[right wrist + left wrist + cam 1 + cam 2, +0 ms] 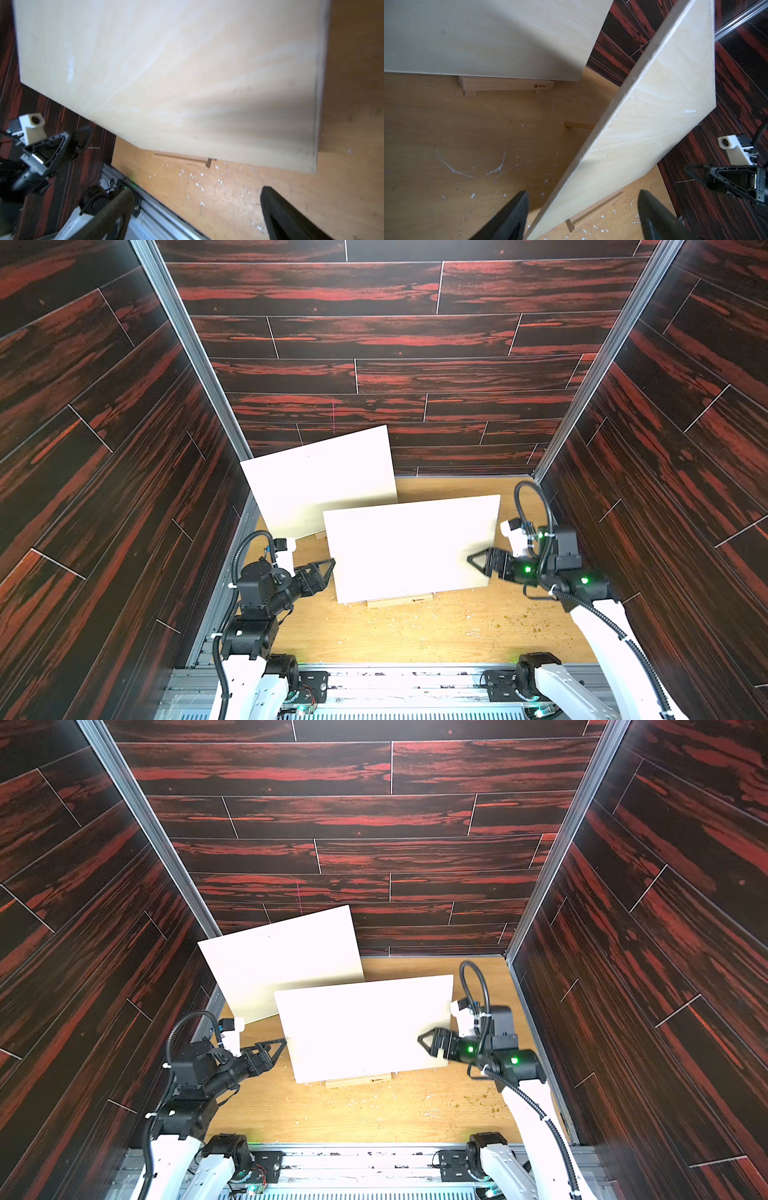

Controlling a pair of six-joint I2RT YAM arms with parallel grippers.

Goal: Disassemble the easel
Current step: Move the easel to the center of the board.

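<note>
A white board [411, 547] leans on a small wooden easel, whose ledge [399, 600] shows under its lower edge. My left gripper [332, 562] is at the board's left edge. In the left wrist view the board [643, 124] runs between the open fingers [512, 218] with a gap on each side, above the easel ledge [593, 209]. My right gripper [470, 559] hovers open in front of the board's right part. In the right wrist view the board [166, 72] lies ahead of that gripper [197, 190], and nothing is between its jaws.
A second white board [320, 481] leans at the back left on another wooden easel [506, 85]. Dark panelled walls [124, 489] close in on three sides. The wooden table top [415, 630] carries white flecks and crumbs. A metal rail [395, 668] runs along the front.
</note>
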